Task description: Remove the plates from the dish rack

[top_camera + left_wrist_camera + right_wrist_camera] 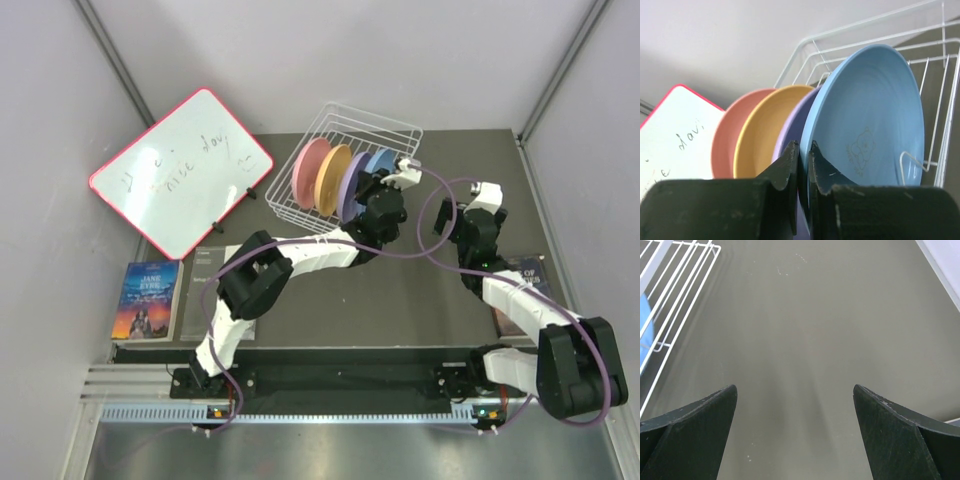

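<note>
Four plates stand on edge in the white wire dish rack (392, 126): pink (308, 172), orange (331, 177), lilac-purple (352, 183) and light blue (381, 160). In the left wrist view they show as pink (727, 137), orange (760, 127), lilac (796, 122) and blue (875, 110) inside the rack (935, 60). My left gripper (804, 152) is shut on the rim of the blue plate, one finger on each side; it is at the rack's near side (385, 190). My right gripper (795, 392) is open and empty over bare table, right of the rack (488, 195).
A red-framed whiteboard (180, 170) leans at the back left. Books lie on the table at the near left (148, 298) and near right (528, 270). A rack corner (670, 295) shows at the left of the right wrist view. Grey walls enclose the table.
</note>
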Controlling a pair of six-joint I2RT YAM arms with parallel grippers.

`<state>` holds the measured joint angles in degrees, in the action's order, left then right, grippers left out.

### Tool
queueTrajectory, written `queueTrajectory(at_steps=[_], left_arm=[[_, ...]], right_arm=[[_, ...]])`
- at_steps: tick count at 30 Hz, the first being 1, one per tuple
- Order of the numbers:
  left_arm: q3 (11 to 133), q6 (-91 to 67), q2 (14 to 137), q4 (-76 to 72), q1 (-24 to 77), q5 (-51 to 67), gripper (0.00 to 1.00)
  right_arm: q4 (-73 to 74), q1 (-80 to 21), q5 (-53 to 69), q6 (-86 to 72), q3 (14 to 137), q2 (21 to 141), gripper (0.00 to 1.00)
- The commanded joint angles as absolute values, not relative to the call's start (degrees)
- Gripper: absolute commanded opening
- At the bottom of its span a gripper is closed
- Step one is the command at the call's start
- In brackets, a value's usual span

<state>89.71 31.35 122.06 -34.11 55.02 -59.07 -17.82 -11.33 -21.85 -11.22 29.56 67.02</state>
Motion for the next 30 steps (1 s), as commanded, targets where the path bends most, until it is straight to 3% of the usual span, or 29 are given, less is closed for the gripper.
queueTrajectory(at_steps=[1, 15, 19, 25, 30], left_arm=[[90.7, 42.09, 120.24, -49.92, 54.4, -62.49, 0.0], [96.41, 49.49, 113.74, -50.47, 54.4, -61.7, 0.0], [99.22, 34.87, 108.04, -33.52, 54.32, -58.28, 0.0], [101.16, 11.02, 99.78, -6.97, 52.83, -42.92, 0.0], [93.45, -14.8, 93.35, -0.44, 42.48, -15.28, 0.0]], right_arm=[[-19.34, -10.46, -21.09, -12.3, 31.2, 67.41, 1.0], [-18.64, -10.11, -19.52, -10.03, 31.64, 64.17, 1.0], [-16.18, -9.84, -14.69, -9.4, 33.83, 61.35, 1.0], [-13.1, -7.39, -3.62, -14.14, 39.02, 58.71, 1.0], [-15.28, -1.78, 9.3, -22.66, 40.43, 58.8, 1.0]])
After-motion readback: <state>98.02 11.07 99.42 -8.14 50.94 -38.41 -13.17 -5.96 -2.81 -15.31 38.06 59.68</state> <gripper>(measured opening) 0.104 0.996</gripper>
